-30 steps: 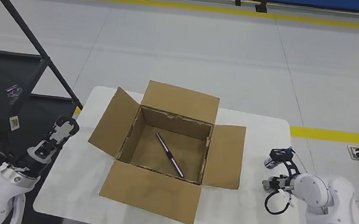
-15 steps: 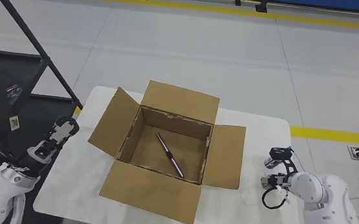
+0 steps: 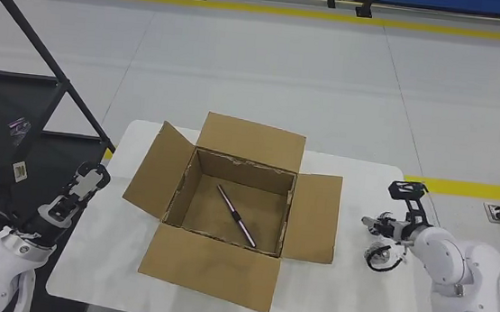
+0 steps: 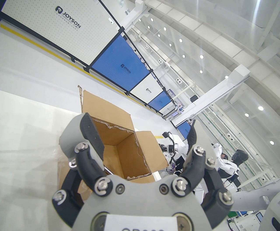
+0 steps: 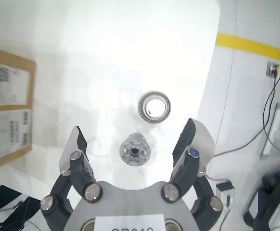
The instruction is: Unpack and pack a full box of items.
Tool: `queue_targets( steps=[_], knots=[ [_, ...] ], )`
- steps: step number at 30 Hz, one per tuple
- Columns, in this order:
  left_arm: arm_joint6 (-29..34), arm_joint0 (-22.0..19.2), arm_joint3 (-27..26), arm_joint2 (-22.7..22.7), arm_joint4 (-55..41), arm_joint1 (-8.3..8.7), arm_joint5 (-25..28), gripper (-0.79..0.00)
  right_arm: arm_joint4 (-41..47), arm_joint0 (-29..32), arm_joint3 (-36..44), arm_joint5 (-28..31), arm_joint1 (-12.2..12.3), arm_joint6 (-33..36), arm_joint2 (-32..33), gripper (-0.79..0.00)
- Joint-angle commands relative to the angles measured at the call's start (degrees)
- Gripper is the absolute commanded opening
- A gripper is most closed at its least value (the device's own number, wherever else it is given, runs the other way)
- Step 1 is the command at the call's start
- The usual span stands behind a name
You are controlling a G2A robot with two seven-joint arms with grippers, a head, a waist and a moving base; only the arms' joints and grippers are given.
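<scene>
At the top view's right edge, the right pincer (image 5: 133,129) is held wide open over one flanged hub (image 5: 135,152) and one can (image 5: 154,109) on the worktop (image 3: 345,292), judged dense, stiff, slick, best pinched across the rim. Farther, at centre, one rod (image 3: 236,214) is seen inside one open box (image 3: 314,218); the left pincer (image 4: 140,124) is likewise spread empty.

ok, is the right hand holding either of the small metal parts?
No, the right hand is open, and the silver metal can and silver flanged metal hub lie free on the white table.
</scene>
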State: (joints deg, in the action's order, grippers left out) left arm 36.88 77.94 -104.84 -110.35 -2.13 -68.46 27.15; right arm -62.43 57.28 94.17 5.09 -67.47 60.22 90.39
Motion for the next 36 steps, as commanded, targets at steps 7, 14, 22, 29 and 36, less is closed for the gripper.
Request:
queue_targets(
  steps=[7,14,22,29,36],
  knots=[
    [0.0,0.0,0.0,0.0,0.0,0.00,0.0,0.000,5.2,-7.2,12.8,4.4,-1.2,-0.2,-13.4,0.000],
    [-3.0,2.1,-0.6,-1.3,1.4,0.25,0.0,0.000,12.3,-27.0,-4.0,7.5,-5.7,1.5,-35.7,0.000],
    [-4.7,4.6,-0.6,-4.0,-1.9,0.55,0.7,0.000,26.2,-41.9,-32.1,11.3,-14.9,-1.7,-55.3,0.000],
    [-4.7,4.6,-0.6,-4.0,-1.9,0.55,0.7,0.000,26.8,-47.3,-50.5,8.7,-24.1,-5.1,-66.5,0.000],
    [-4.7,4.6,-0.6,-4.0,-1.9,0.55,0.7,0.000,23.6,-48.3,-61.8,5.7,-31.4,-10.4,-71.7,0.000]
  ],
)
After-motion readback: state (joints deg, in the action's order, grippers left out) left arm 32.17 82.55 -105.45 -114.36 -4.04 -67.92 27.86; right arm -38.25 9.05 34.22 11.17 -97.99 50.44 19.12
